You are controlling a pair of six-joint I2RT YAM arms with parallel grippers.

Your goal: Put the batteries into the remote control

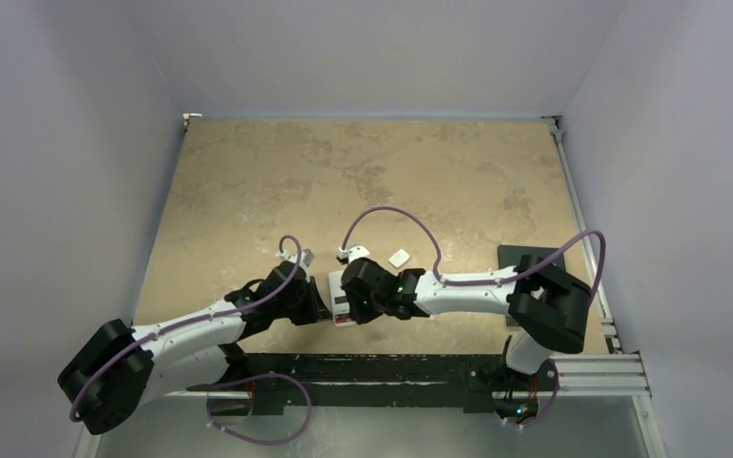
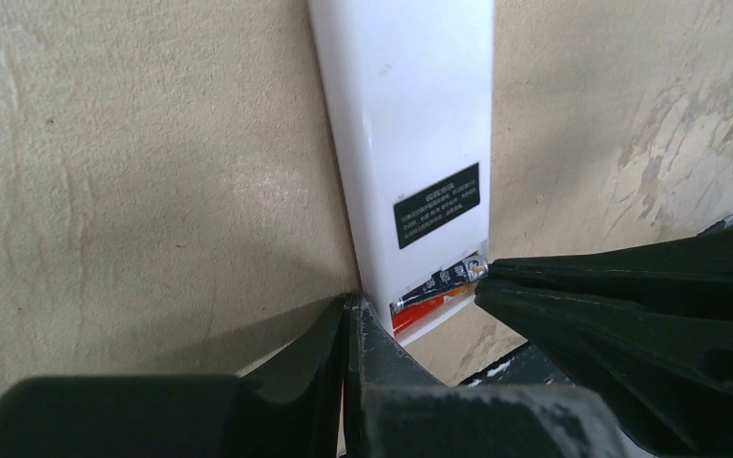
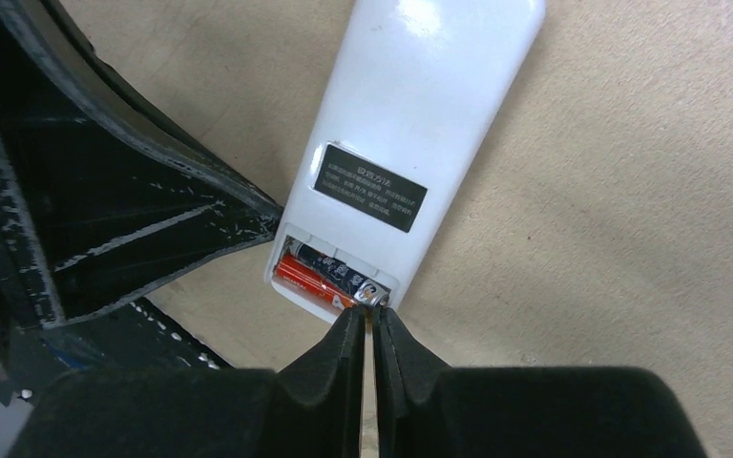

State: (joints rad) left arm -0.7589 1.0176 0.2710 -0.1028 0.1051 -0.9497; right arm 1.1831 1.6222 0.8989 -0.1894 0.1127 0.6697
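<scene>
The remote control (image 1: 342, 307) lies white back up between both grippers near the table's front edge. Its battery bay is open at the near end. Two batteries lie in the bay, one dark-wrapped (image 3: 341, 272) and one red (image 3: 307, 278); both also show in the left wrist view, the dark one (image 2: 446, 279) above the red one (image 2: 420, 311). My right gripper (image 3: 372, 315) is shut, its tips against the silver end of the dark battery. My left gripper (image 2: 356, 303) is shut, its tips against the remote's (image 2: 410, 114) opposite side edge beside the bay.
A small white square piece lies just beyond the grippers. A dark rectangular pad (image 1: 525, 260) sits at the right. A black rail (image 1: 382, 367) runs along the near edge.
</scene>
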